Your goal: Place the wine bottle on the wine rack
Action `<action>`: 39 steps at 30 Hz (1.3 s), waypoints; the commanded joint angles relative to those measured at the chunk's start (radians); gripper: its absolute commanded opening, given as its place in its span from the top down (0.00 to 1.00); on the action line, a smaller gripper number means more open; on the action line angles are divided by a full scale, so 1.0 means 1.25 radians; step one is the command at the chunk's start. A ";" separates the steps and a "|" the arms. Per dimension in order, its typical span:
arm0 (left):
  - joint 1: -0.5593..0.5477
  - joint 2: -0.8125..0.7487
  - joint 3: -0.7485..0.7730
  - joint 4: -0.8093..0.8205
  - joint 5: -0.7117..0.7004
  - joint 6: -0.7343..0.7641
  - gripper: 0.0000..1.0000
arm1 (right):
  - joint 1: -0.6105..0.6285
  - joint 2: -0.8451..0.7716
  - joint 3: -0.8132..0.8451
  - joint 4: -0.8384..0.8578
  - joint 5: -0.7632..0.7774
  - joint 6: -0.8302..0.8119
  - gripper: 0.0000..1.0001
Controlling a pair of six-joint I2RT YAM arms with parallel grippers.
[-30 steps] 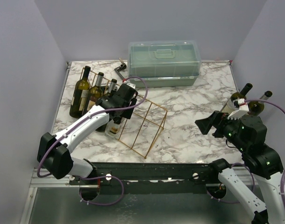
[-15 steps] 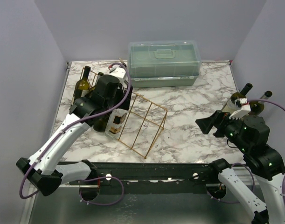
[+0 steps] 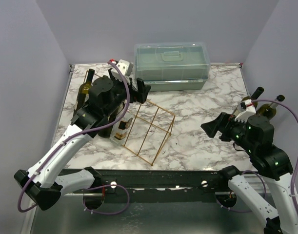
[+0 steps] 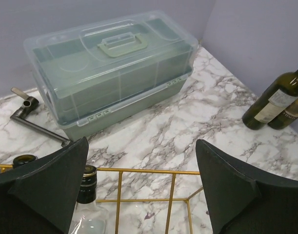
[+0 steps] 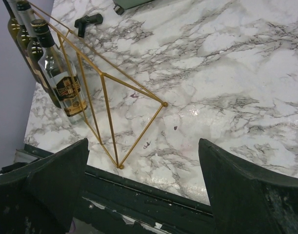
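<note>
The gold wire wine rack (image 3: pixel 157 107) lies left of centre on the marble table. Several bottles lie on its left part: dark ones (image 3: pixel 84 97) and a clear wine bottle (image 3: pixel 120 127) with a gold label. My left gripper (image 3: pixel 139 90) is open and empty, above the rack's far end. In the left wrist view (image 4: pixel 141 190) the rack bars (image 4: pixel 139 170) and the clear bottle's neck (image 4: pixel 88 178) lie under it. My right gripper (image 3: pixel 214 129) is open and empty at the right. Its wrist view (image 5: pixel 144 190) shows the rack (image 5: pixel 103 74) and the clear bottle (image 5: pixel 63 83).
A translucent green lidded box (image 3: pixel 171 66) stands at the back. A black crank tool (image 3: pixel 125 73) lies left of it. Two dark bottles (image 3: pixel 251 100) stand at the far right edge, behind my right arm. The table's dark front rail (image 5: pixel 153 195) runs below the right gripper.
My left gripper has drawn away from the clear bottle on the rack, risen and swung toward the far side. It now hangs open. The right arm has barely shifted.
</note>
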 commanded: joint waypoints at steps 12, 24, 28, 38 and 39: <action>0.020 -0.056 -0.226 0.243 0.043 0.015 0.07 | 0.003 0.141 0.093 0.050 0.253 -0.024 0.05; 0.019 0.019 -0.211 0.247 0.162 -0.053 0.07 | 0.004 0.398 0.189 0.135 0.513 -0.187 0.00; 0.019 0.025 -0.207 0.246 0.165 -0.055 0.07 | 0.003 0.448 0.201 0.166 0.656 -0.215 0.00; 0.019 0.018 -0.205 0.247 0.177 -0.063 0.07 | -0.070 0.505 0.274 0.160 0.796 -0.182 0.00; 0.019 0.018 -0.205 0.246 0.177 -0.063 0.07 | -0.090 0.493 0.270 0.169 0.792 -0.170 0.00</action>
